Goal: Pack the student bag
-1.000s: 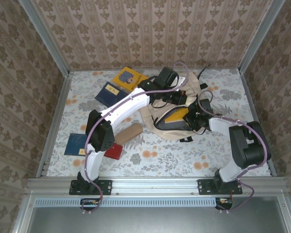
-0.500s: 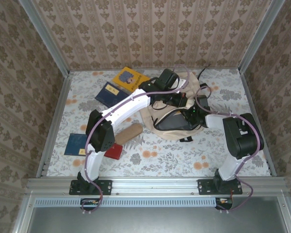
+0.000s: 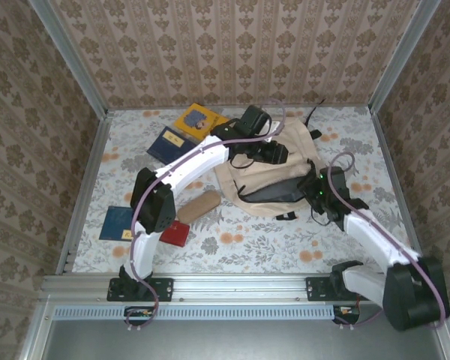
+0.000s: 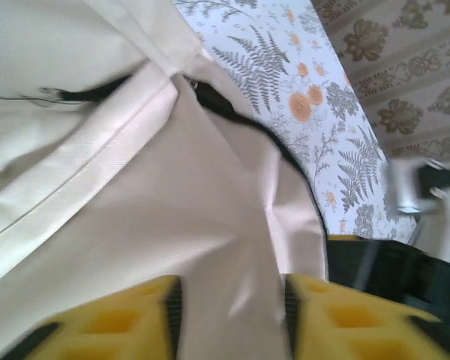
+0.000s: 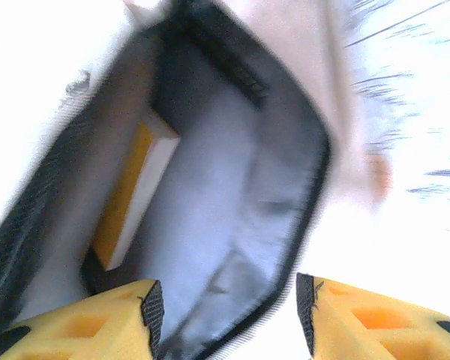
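Both grippers have just let go. Right gripper [image 5: 226,300], a second ago buried in the mouth of the student bag [image 3: 281,166] with a yellow book at the opening, has drawn back to the bag's right-hand edge, jaws apart and empty; the yellow book [image 5: 127,202] now lies inside against the dark lining [image 5: 232,172]. Left gripper [image 4: 229,300] remains over the bag's upper panel, fingers spread with beige fabric in the gap; whether it still touches the cloth is unclear in this blurred view. Bag lies flat at the far centre-right of the table [image 3: 247,241], mouth open toward the near side. One item packed; awaiting packing to the left: second yellow book [image 3: 201,120], blue book [image 3: 169,142], blue notebook [image 3: 120,223], tan pouch [image 3: 199,204], red object [image 3: 175,233]
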